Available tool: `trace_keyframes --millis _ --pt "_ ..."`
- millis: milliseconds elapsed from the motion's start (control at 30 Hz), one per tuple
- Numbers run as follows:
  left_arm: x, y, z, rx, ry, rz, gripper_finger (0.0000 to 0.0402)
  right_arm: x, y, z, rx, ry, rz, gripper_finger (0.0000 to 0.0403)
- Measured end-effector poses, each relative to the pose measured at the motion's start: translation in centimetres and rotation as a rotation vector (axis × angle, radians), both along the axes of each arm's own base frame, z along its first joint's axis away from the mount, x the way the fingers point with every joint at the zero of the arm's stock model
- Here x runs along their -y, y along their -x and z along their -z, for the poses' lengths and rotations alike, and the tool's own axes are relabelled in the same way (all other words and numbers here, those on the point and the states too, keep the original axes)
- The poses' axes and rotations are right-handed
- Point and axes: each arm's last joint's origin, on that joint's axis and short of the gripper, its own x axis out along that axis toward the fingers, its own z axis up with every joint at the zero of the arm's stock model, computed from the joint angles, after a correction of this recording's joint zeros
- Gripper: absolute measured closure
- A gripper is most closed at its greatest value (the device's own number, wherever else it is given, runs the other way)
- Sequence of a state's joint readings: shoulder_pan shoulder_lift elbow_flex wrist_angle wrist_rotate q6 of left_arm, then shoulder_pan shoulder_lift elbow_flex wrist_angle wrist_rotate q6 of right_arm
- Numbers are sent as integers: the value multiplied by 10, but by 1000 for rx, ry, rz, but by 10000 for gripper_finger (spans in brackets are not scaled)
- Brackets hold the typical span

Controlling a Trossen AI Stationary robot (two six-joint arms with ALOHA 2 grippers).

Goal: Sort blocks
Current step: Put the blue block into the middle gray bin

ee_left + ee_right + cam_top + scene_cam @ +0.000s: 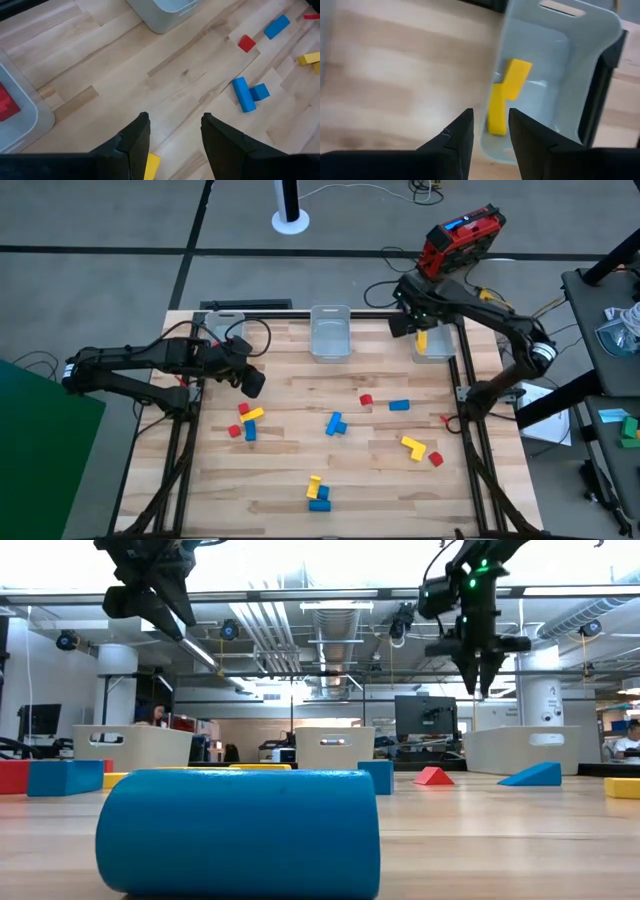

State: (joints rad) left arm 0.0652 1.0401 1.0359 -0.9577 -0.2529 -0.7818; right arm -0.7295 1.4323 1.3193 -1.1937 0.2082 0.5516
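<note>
Right gripper (412, 320) hangs empty with fingers apart beside the right clear plastic bin (447, 352), yellow L-shaped block (506, 95) inside. Left gripper (252, 383), also parted and empty, likely grabs the tabletop (290, 460) red-yellow-blue block cluster (246, 422) next.

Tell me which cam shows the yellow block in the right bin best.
Right wrist view: the yellow block fills mid-frame inside the bin. The high view shows it small, beside the right gripper. The low and left wrist views don't show it.
</note>
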Motion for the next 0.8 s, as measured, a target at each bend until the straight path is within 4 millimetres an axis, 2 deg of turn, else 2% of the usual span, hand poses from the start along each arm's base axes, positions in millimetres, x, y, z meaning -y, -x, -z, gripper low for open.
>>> trace_keyframes --millis 267,500,633,800 --pt "0 0 0 -3 -5 8 247 -38 -12 -17 57 17 -148 284" --pt "0 0 0 -8 -14 22 247 -68 -26 -20 108 -58 -386 265" --pt "0 0 0 -11 -21 32 247 -89 -32 -16 93 -149 -663 253" --pt "0 0 0 -11 -21 32 247 -121 -34 -4 -8 -215 -988 229"
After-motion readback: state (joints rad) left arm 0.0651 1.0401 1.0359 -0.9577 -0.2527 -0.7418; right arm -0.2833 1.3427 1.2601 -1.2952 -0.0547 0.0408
